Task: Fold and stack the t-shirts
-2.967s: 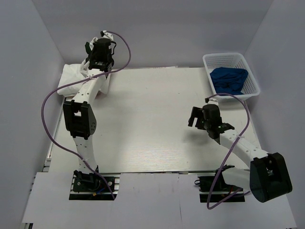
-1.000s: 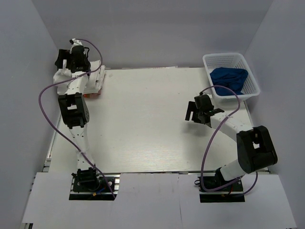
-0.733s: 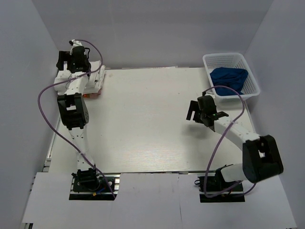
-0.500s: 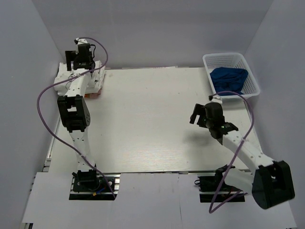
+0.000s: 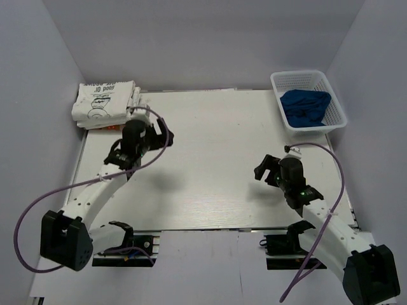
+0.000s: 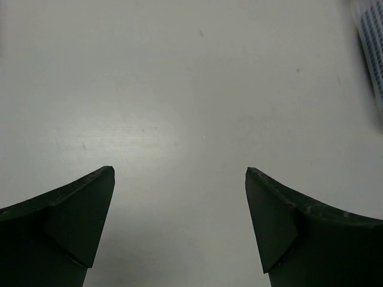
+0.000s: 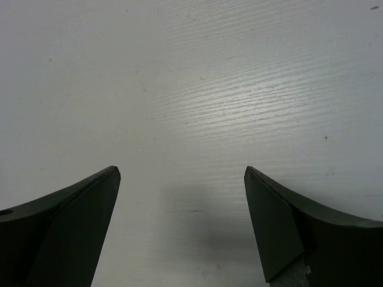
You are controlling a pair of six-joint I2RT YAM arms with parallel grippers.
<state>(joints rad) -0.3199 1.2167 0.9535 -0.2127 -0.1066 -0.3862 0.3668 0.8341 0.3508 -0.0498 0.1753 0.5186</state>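
Note:
The folded white t-shirts lie stacked at the table's far left corner, a black print showing on the top one. My left gripper hangs open over the bare table to the right of and nearer than the stack, apart from it. In the left wrist view its dark fingers stand wide apart with only tabletop between them. My right gripper is open above the table's right half. The right wrist view shows its fingers spread over bare wood grain, holding nothing.
A white plastic basket at the far right corner holds a crumpled blue cloth. Its meshed edge shows blurred at the left wrist view's upper right. Grey walls enclose the table on three sides. Purple cables loop from both arms.
My left arm has drawn back from the far left corner toward the table's middle, uncovering the stack. My right arm has barely moved. My left gripper has opened; the right stays open.

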